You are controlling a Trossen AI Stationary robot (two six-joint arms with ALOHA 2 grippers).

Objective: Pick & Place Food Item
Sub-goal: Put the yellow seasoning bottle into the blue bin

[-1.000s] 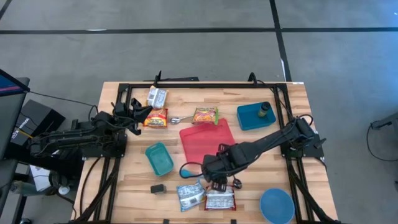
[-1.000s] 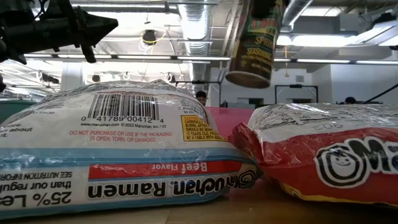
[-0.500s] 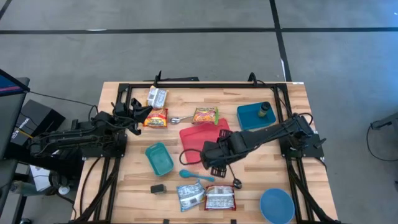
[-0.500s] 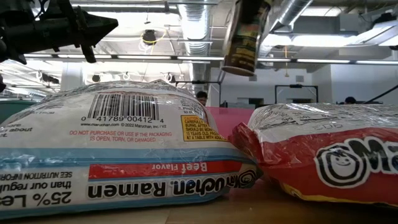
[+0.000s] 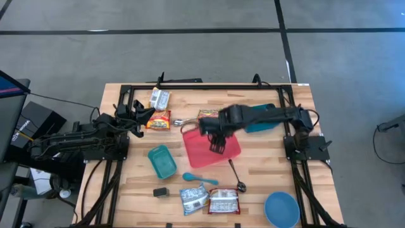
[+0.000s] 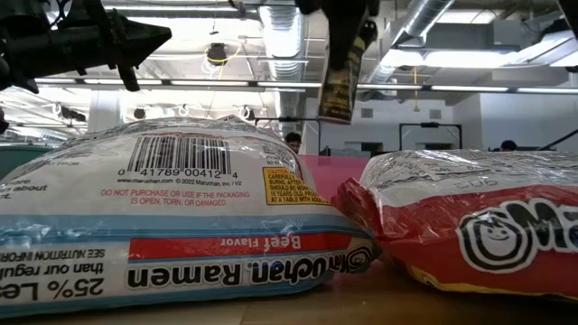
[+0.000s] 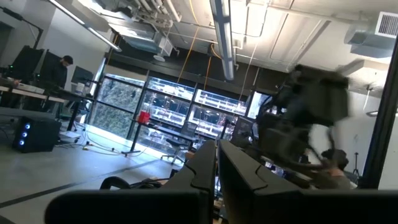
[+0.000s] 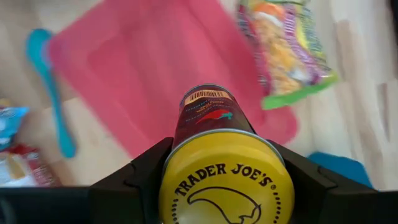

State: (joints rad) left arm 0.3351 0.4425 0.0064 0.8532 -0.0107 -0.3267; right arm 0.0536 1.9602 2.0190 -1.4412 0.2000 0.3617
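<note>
I see the wooden table [image 5: 266, 171] carrying a red tray [image 5: 204, 152], teal container [image 5: 162, 161], blue spoon [image 5: 199, 179], blue plate [image 5: 281, 209] and ramen packets [image 5: 209, 201].

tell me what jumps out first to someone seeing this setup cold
The right gripper hangs over the red tray mid-table, shut on a yellow-lidded Trader Joe's seasoning jar. In the low view, two ramen packs fill the foreground: a beef-flavor pack and a red pack. The left gripper waits shut at the table's left.

1. Right gripper [image 8: 225, 163] clamps a yellow-lidded Trader Joe's jar [image 8: 219, 155].
2. Below it, a red tray [image 8: 143, 68] on the wooden table [image 8: 367, 74].
3. Teal spoon [image 8: 50, 93] beside the tray; a colourful snack packet [image 8: 286, 53] overlapping its edge.
</note>
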